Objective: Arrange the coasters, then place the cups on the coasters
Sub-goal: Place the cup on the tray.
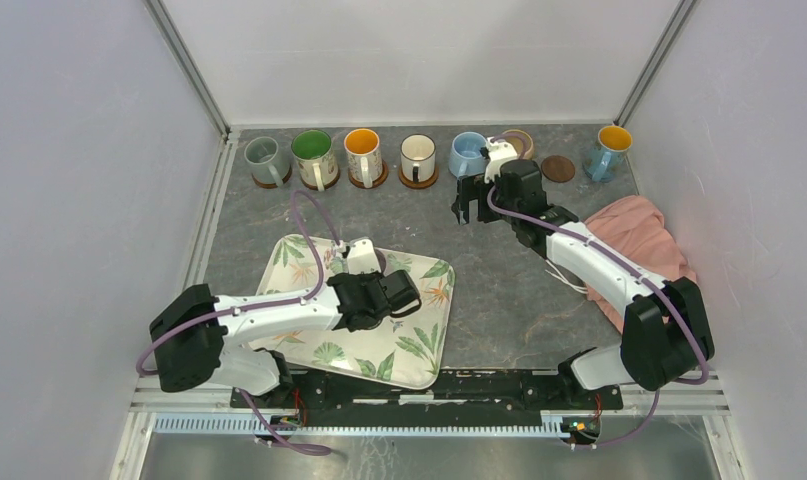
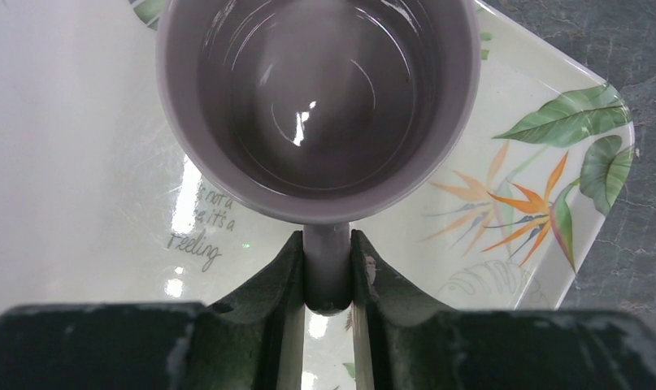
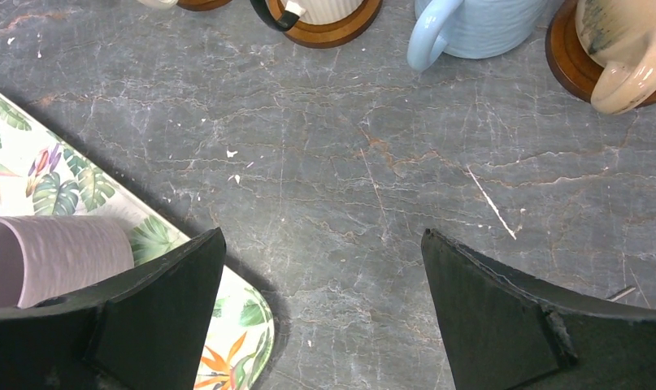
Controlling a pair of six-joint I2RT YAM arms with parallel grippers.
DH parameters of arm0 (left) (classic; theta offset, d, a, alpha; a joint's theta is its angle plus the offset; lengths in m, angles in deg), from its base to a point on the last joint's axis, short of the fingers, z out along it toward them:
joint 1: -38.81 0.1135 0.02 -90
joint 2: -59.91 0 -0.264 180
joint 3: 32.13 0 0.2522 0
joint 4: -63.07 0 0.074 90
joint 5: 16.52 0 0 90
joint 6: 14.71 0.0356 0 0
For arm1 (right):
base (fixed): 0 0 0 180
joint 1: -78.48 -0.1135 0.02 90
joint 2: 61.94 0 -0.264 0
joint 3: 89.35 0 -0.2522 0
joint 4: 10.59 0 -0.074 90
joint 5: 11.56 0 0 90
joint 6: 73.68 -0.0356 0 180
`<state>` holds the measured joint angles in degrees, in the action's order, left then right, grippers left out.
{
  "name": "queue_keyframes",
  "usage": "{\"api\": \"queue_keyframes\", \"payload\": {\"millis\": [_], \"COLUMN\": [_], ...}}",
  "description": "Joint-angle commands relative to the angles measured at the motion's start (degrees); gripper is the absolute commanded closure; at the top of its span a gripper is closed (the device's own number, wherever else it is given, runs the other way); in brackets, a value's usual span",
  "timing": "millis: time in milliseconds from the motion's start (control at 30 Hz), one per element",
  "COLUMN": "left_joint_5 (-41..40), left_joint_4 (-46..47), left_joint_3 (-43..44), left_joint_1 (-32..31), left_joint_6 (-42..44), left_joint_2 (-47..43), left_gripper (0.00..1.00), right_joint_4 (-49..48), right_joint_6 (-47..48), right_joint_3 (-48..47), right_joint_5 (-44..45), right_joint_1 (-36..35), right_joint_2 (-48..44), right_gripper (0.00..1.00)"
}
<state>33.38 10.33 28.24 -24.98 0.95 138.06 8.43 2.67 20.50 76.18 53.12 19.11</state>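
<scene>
left gripper [image 2: 327, 244]: my fingers are clamped together on the handle [image 2: 327, 272] of the pale pink cup [image 2: 316, 106], one pad on each side.
cup's place: it stands upright over the leaf-print tray [image 2: 601, 203], mouth open to my left wrist camera. I cannot tell whether its foot touches the tray.
cup from my fingers: the body is at 12 o'clock in the left wrist view, and the handle runs straight back toward 6, into my palm.
likely target: I judge it to be the bare dark brown coaster [image 1: 557, 168] in the back row. In the top view it lies at about 2 o'clock from my left gripper, between the tan cup [image 3: 625, 49] and the blue cup with orange inside [image 1: 611, 148].
nearer arm: my right gripper [image 3: 322, 236] is nearer, its fingers wide apart and empty, just beside the light blue cup [image 1: 467, 155]. The cup, though, is in my left.
left arm pose: my forearm lies toward 3 o'clock across the tray, with the wrist tipped down over the cup.
</scene>
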Motion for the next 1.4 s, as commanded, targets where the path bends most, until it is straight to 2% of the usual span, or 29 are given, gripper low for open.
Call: {"api": "queue_keyframes", "payload": {"millis": [0,433,967,1200,1367], "left_joint_5": [-0.9,-1.3,-2.5,-3.3,-4.9], "left_joint_4": [3.3,2.8,2.0,-0.3,-3.6], "left_joint_3": [0.5,-0.3,-2.5,-0.5,0.1], "left_joint_1": [-0.5,-0.5,-0.5,-0.5,-0.5], "left_joint_6": [-3.2,-1.4,-1.0,0.1,0.4], "left_joint_2": [-2.7,-6.4,-11.4,-12.2,-15.7], "left_gripper": [0.70,0.59,0.54,0.52,0.44], "right_joint_4": [-0.7,0.1,1.4,1.6,1.9], "right_joint_6": [0.6,1.0,1.3,0.6,-0.4], "right_joint_3": [-0.5,-1.5,-1.9,-0.6,1.1], "right_joint_5": [1.5,1.9,4.6,4.3,5.6], "right_joint_1": [-0.5,-1.5,-3.1,-5.0,-8.9], "right_joint_2": [-0.6,0.6,0.1,-0.8,-2.9], "right_gripper": [0.02,0.02,0.02,0.02,0.02]}}
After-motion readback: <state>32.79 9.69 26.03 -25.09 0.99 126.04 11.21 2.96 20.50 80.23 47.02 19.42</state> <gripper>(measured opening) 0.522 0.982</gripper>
